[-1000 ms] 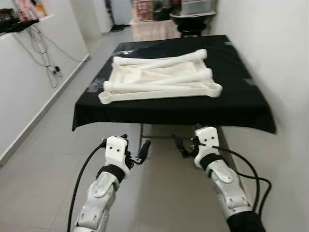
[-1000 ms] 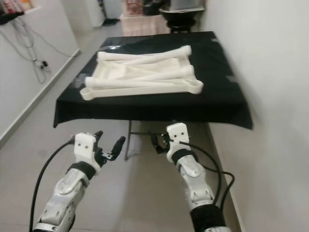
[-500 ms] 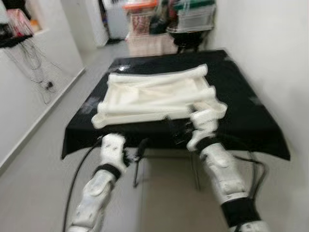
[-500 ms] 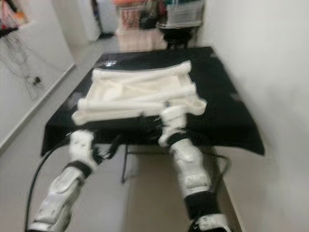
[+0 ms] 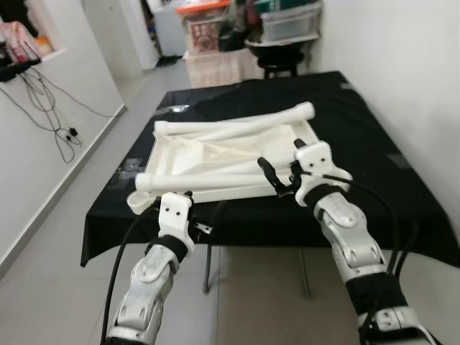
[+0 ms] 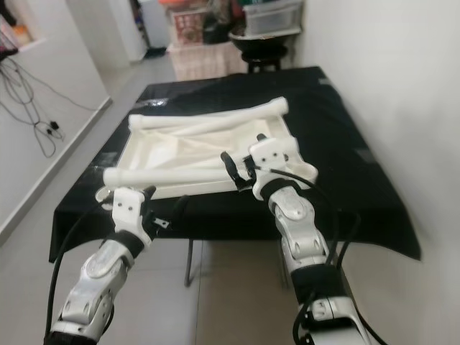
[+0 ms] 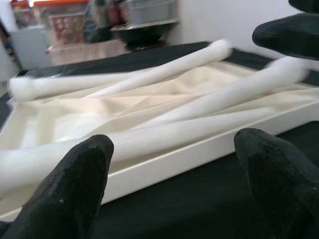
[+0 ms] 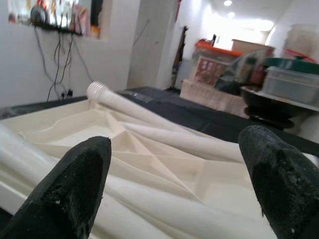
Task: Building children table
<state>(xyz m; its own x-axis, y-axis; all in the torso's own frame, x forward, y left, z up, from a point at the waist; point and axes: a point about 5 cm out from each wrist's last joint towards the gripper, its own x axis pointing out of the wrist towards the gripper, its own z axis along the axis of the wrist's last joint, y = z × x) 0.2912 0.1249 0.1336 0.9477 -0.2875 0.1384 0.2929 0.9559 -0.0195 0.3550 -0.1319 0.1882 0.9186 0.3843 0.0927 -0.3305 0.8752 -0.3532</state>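
Reaching for the table parts

Reaching in, right gripper [image 5: 277,180] hangs over the near right end of the white tabletop [image 5: 215,147], fingers spread, nothing held. Left gripper [image 5: 198,223] sits low at the black-clothed table [image 5: 374,172] edge, fingers apart, empty. Tabletop lies underside up mid-table with loose white legs [image 5: 237,129] piled on it, likely staged so legs can be fitted.

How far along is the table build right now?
Barely begun. The white tabletop lies upside down on the black-covered table with loose legs lying in it, none attached. The right gripper hovers open over it, the left gripper open at the near edge, both empty.
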